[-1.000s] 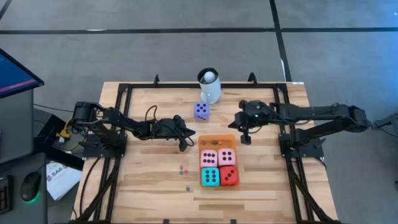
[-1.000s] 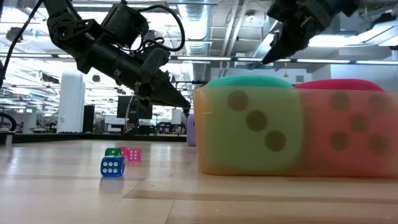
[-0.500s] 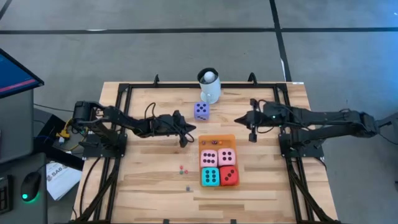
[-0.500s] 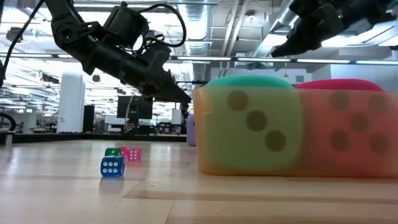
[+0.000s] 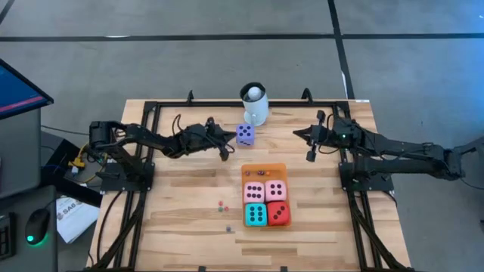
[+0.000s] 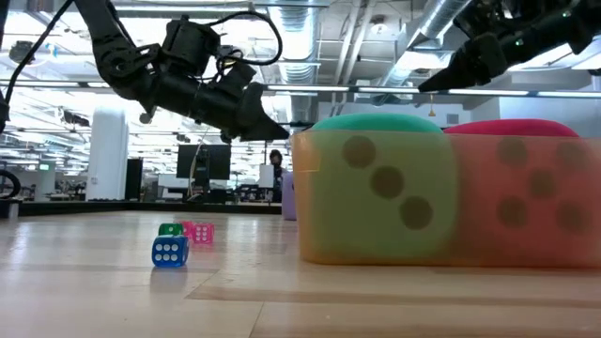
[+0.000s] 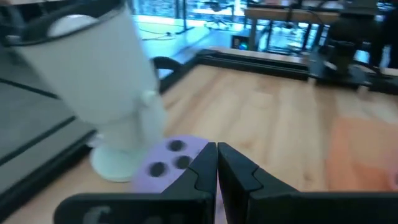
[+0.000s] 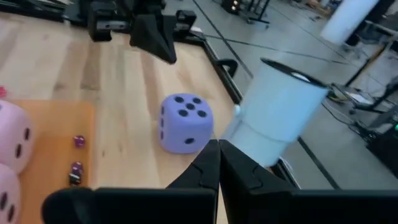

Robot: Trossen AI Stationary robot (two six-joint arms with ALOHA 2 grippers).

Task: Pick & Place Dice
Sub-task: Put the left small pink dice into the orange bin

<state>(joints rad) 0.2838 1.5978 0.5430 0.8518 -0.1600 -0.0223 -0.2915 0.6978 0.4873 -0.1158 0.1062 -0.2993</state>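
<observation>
Two pink dice (image 5: 265, 191), a teal die (image 5: 255, 214) and a red die (image 5: 278, 214) sit in a block, all four in the orange tray (image 5: 263, 171). A purple die (image 5: 243, 134) rests on the table beside the white mug (image 5: 255, 106). Tiny dice lie on the wood (image 5: 222, 204) and in the tray (image 8: 78, 141). My left gripper (image 5: 231, 137) hovers shut just left of the purple die, apart from it. My right gripper (image 5: 296, 134) hovers shut to the die's right, above the table. In the low view the teal die (image 6: 376, 188) and red die (image 6: 526, 192) fill the foreground.
A black frame (image 5: 151, 113) borders the table's work area. The mug holds a white ball (image 5: 255, 94). A tiny blue die (image 6: 170, 251) lies close to the near edge, with a green one and a pink one (image 6: 199, 232) behind it. Bare wood lies left of the tray.
My left gripper has swung toward the far edge, up to the purple die's left side, tipping closer to level. My right gripper has drawn back from above the tray toward the far right and levelled out. Both stay shut. No die has moved.
</observation>
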